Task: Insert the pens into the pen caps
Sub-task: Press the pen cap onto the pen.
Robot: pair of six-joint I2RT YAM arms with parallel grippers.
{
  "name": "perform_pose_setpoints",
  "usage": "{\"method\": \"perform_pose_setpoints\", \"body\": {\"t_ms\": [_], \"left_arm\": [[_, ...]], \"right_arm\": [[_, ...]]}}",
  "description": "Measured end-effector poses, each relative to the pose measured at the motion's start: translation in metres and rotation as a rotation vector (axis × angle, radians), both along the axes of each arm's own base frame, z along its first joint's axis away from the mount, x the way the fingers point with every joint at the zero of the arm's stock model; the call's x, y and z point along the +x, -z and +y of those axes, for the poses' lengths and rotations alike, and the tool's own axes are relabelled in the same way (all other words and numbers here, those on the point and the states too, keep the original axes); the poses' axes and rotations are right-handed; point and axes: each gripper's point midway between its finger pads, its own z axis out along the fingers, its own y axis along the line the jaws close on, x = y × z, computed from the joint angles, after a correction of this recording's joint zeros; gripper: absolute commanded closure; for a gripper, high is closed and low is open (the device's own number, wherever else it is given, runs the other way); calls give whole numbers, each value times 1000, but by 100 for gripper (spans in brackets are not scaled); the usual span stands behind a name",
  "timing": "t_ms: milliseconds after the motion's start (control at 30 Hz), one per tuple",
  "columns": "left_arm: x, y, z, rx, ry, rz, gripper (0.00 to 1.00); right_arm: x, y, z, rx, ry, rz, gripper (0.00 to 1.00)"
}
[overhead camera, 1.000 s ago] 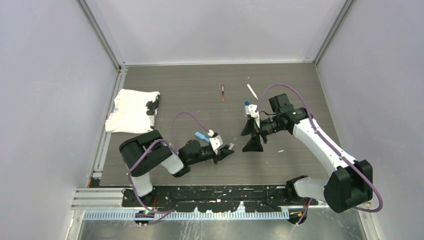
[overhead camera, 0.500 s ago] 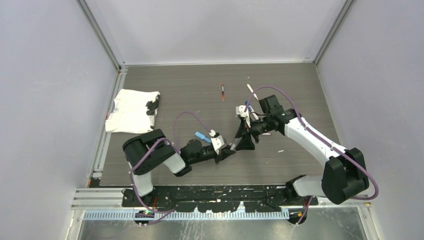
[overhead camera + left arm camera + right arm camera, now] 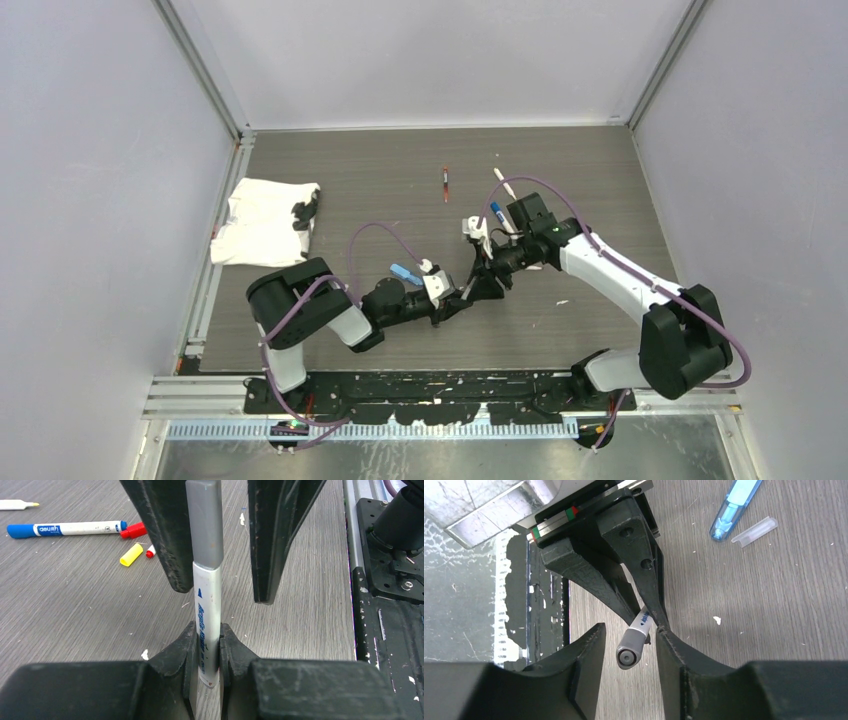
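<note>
My left gripper (image 3: 206,630) is shut on a white-barrelled pen (image 3: 207,605) and holds it above the table. A grey cap (image 3: 204,525) sits on the pen's far end. My right gripper (image 3: 629,647) is open, its fingers (image 3: 160,530) on either side of that grey cap (image 3: 631,647), one finger close against it. The two grippers meet at mid-table (image 3: 468,290). A blue pen (image 3: 65,528), a red cap (image 3: 132,530) and a yellow cap (image 3: 131,554) lie on the table beyond. A red pen (image 3: 445,184) and a white pen (image 3: 503,182) lie farther back.
A white cloth (image 3: 265,220) lies at the left. A light-blue oblong piece (image 3: 734,505) and a clear cap (image 3: 754,531) lie near the left arm. The metal rail (image 3: 390,580) runs along the table's near edge.
My right arm has come down a little beside my left gripper; its open fingers now straddle the grey-capped end of the held pen. The left gripper has barely moved.
</note>
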Motion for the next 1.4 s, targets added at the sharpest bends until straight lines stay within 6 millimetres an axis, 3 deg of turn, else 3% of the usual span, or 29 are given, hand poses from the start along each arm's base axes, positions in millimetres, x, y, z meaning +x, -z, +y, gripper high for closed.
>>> {"method": "perform_pose_setpoints", "body": {"t_ms": [133,300,400,600,800,1100,1400], "left_arm": [[0,0,0,0,2,0,99],[-1,0,0,-3,0,14,99],[0,1,0,-3,-3,19,93],[0,4,-2,-3,-4,31,70],[0,12,-4,8,-1,38,60],[1,25,-5,33,-2,55,54],[-1,27,-6,35,18,59,55]], "right_arm": [[0,3,-1,-16,-2,-5,77],[5,4,-2,-34,-2,-38,88],[6,5,-1,-42,-14,-56,94],[5,8,-4,-70,-38,-80,96],[-2,12,-5,-101,-78,-94,96],[-8,23,-3,-168,-146,-155,97],[-8,32,-8,-244,-181,-214,97]]}}
